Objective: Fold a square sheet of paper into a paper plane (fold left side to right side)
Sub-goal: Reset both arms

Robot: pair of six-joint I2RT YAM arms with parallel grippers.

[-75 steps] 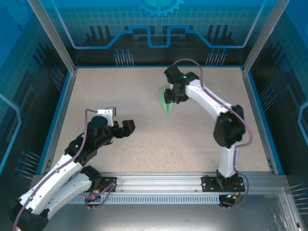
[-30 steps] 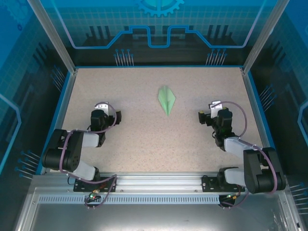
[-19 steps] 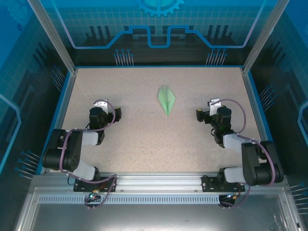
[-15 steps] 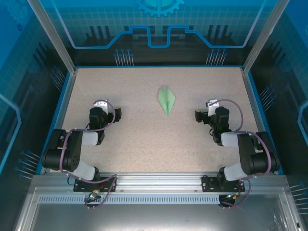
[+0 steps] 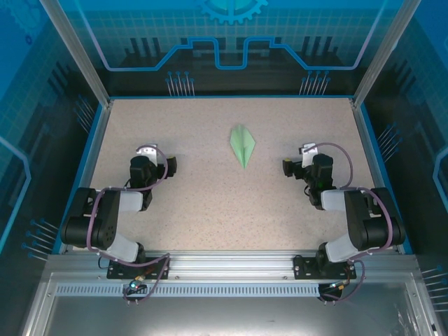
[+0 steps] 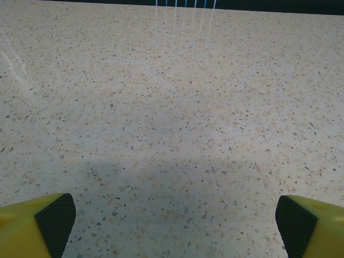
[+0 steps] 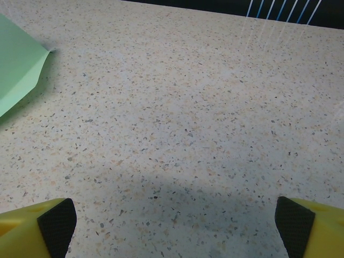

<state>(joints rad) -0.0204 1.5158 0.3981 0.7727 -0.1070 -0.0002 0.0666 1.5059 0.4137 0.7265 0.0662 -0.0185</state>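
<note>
Paper plane (image 5: 242,145) lies folded at the far middle of the bench (image 5: 210,210), left end effector (image 5: 169,165) and right end effector (image 5: 287,166) both wide, empty, well apart from it; folding looks done, so nothing remains but to rest.

Light falls evenly from above on my bench (image 5: 210,203), bright and sharp overhead, the walls around it dim and blue. Through both wrist cameras a soft grey shadow lies across the near speckles, pale glare streaks the far edge, and the paper plane (image 7: 16,64) throws a thin shadow.
</note>
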